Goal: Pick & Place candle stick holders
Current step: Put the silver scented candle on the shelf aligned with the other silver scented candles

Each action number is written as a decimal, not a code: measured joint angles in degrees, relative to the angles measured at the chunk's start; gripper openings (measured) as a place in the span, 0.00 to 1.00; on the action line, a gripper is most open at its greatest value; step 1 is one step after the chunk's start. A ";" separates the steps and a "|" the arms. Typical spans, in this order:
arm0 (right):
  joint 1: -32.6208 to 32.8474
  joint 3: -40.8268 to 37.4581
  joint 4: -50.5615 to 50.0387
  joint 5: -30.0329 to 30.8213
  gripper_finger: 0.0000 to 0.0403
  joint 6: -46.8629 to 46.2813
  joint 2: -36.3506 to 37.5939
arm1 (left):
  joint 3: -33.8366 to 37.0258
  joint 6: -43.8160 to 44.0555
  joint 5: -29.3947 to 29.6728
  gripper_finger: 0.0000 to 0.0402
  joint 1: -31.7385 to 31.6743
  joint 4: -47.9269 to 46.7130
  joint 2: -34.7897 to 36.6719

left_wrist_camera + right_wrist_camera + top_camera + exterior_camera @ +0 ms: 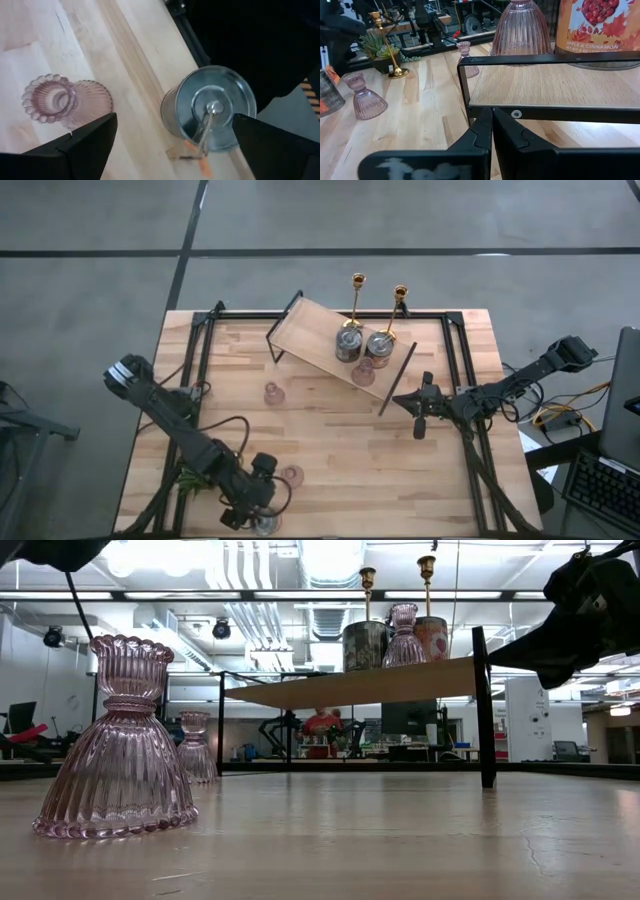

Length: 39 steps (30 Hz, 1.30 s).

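Observation:
My left gripper (pixel 252 512) stands open near the table's front edge, its fingers on either side of and above a squat silvery round holder (pixel 210 107), which stands on its base on the wood. A pink glass cup (pixel 55 100) stands beside it, and another (pixel 273 393) is farther back. A wooden shelf (pixel 320 340) carries two gold candlesticks (pixel 357 285), two silvery holders (pixel 349 344) and a pink cup (pixel 364 370). A third gold candlestick (pixel 390 47) stands by the plant. My right gripper (pixel 420 425) is shut and waits at the shelf's right end.
A small green leafy plant (pixel 190 480) sits at the near left beside my left arm. The shelf's black frame (pixel 550 60) stands right in front of my right gripper. Black rails (pixel 200 350) run along the table's sides. Bare wood (pixel 380 470) lies in the near middle.

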<state>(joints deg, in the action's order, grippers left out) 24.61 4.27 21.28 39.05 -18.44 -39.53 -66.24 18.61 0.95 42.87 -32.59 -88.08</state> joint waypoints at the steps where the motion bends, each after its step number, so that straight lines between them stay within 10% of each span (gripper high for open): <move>1: -0.01 0.00 0.00 0.00 0.02 0.00 0.00 | -0.01 0.67 0.00 0.99 0.05 0.53 -0.38; 39: -0.01 0.00 0.00 0.00 0.02 0.00 0.02 | -0.04 5.13 -7.45 0.99 2.22 8.47 -7.08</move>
<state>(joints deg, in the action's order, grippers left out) 24.60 4.27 21.28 39.05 -18.44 -39.51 -66.28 23.74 -6.50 45.09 -24.12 -95.17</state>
